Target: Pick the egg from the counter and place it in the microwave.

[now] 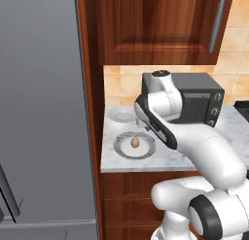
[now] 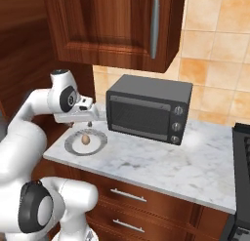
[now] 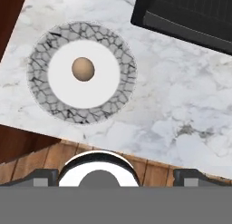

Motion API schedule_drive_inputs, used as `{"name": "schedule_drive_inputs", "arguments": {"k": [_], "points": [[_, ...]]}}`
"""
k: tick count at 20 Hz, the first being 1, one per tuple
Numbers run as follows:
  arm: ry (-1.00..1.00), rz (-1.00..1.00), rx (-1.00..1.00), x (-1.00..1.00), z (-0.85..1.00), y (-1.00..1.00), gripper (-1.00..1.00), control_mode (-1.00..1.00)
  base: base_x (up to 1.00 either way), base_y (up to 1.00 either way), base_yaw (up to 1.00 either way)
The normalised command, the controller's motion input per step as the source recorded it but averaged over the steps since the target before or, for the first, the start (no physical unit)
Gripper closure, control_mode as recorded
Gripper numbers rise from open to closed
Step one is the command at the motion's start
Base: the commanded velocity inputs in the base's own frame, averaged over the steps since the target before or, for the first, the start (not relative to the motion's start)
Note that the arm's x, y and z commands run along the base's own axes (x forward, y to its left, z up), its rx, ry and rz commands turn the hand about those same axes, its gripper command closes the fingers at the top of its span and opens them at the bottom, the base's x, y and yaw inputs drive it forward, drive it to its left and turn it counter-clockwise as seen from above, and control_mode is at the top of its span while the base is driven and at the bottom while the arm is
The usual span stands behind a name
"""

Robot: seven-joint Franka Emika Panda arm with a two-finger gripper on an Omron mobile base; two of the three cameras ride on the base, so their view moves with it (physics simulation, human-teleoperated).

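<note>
Right now I see the egg (image 3: 83, 69) sitting in the white middle of a round plate with a crackled grey rim (image 3: 40, 87), on the marble counter (image 3: 181, 114). From my hand camera it lies toward eleven o'clock. My gripper (image 2: 81, 122) hangs above the plate, jaws spread wide, holding nothing and well clear of the egg. At two o'clock sits a dark boxy oven (image 2: 146, 108), door shut, just beside the plate.
</note>
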Motion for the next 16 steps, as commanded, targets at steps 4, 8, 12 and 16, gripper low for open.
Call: {"name": "schedule_drive_inputs", "arguments": {"k": [4,8,12,16], "points": [[0.1,0.0,0.0,0.52,-0.81,0.19,-1.0,-1.0,0.0,0.0,0.0],[0.21,0.0,0.0,0.91,-0.8,0.0,-1.0,-1.0,0.0,0.0,0.0],[0.25,0.0,0.0,0.71,-0.32,0.0,-1.0,-1.0,0.0,0.0,0.0],[0.21,0.0,0.0,0.34,-0.29,0.03,-1.0,-1.0,0.0,0.0,0.0]]}}
